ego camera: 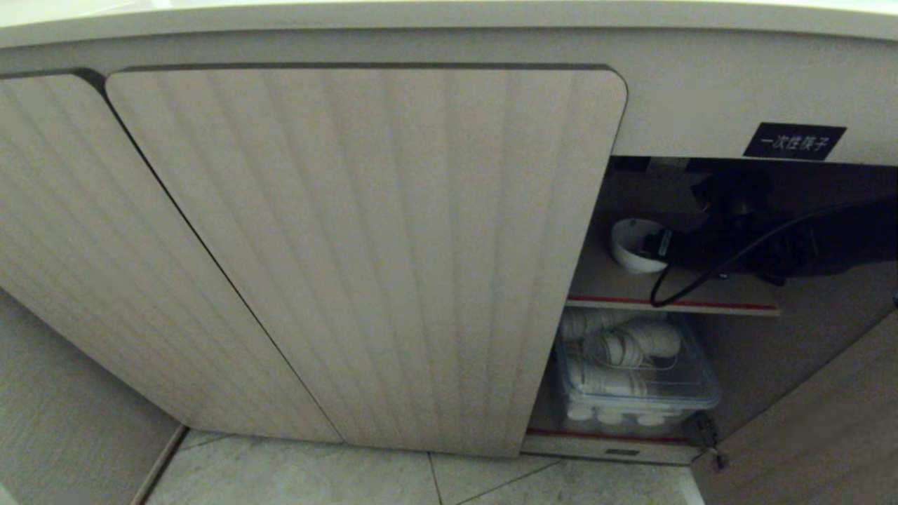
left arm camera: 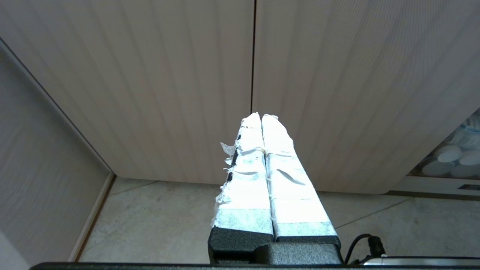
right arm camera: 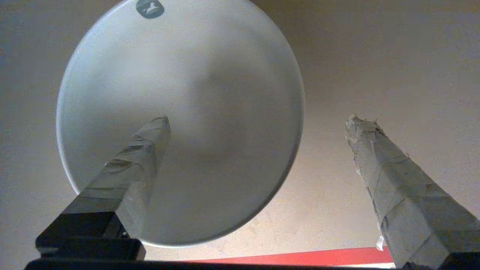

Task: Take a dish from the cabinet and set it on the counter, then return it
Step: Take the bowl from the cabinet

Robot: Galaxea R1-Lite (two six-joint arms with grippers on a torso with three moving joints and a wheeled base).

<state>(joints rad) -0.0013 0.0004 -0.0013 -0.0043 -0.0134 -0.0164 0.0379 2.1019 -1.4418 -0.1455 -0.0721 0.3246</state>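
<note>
My right gripper spread wide, holding nothing, one finger over the dish, which sits at front of upper shelf in cabinet. Risk: off-centre closure tips dish off shelf edge. Left gripper clenched, idle.

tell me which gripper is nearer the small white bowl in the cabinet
Right. The right gripper is open at the bowl on the upper shelf; the left gripper hangs shut outside, facing the closed doors.
</note>
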